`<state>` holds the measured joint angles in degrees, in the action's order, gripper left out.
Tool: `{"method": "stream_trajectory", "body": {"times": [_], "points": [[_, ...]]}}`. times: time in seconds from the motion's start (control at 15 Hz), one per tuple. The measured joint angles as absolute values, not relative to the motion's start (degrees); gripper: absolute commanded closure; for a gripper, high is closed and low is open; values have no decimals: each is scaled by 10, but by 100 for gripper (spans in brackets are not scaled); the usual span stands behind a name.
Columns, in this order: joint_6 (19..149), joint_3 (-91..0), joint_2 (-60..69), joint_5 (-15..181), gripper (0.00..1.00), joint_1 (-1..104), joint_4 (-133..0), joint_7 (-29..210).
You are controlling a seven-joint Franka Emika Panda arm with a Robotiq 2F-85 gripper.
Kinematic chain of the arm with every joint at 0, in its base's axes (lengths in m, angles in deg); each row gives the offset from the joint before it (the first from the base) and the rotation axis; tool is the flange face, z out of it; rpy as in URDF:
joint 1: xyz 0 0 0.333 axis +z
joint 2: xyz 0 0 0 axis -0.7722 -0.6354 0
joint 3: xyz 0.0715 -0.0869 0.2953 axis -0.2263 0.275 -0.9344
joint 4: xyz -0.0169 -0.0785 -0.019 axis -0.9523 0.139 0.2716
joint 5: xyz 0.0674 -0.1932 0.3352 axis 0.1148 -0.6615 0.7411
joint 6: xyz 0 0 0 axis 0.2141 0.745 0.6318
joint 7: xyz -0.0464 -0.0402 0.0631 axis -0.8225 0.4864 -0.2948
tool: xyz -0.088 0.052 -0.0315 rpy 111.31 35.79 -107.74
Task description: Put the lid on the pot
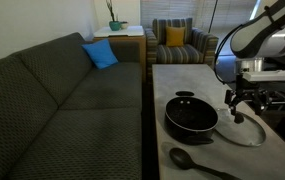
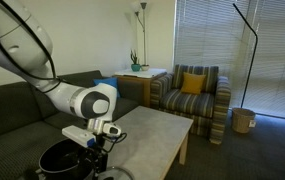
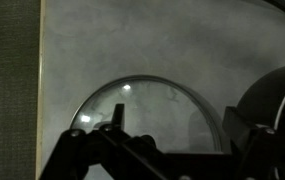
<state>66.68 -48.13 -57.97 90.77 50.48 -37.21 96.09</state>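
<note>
The black pot (image 1: 191, 116) sits on the pale table with its dark inside open; it also shows in an exterior view (image 2: 60, 158) and at the right edge of the wrist view (image 3: 282, 90). The clear glass lid (image 1: 248, 131) lies flat on the table beside the pot. In the wrist view the lid (image 3: 152, 100) fills the middle, and its black knob is half hidden by the gripper. My gripper (image 1: 237, 105) hangs well above the lid, open. It also shows in an exterior view (image 2: 94, 146).
A black long-handled spoon (image 1: 196, 161) lies on the table in front of the pot. A dark sofa (image 1: 62, 90) runs along one side of the table (image 1: 177, 78). A striped armchair (image 1: 180, 42) stands beyond the table's far end.
</note>
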Motion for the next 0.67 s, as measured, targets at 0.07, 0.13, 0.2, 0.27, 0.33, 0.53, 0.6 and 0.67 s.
{"method": "stream_trajectory", "body": {"times": [0.07, 0.13, 0.2, 0.27, 0.33, 0.53, 0.6, 0.67], "points": [[671, -480, -580, 908, 0, 500, -372, 961], [673, -478, -581, 907, 0, 495, -370, 961], [668, -475, -582, 906, 0, 491, -364, 957], [662, -474, -586, 905, 0, 488, -357, 954], [660, -474, -590, 905, 0, 486, -349, 953], [664, -473, -594, 905, 0, 486, -345, 956], [671, -471, -594, 905, 0, 487, -345, 958], [685, -468, -594, 904, 0, 489, -345, 963]]}}
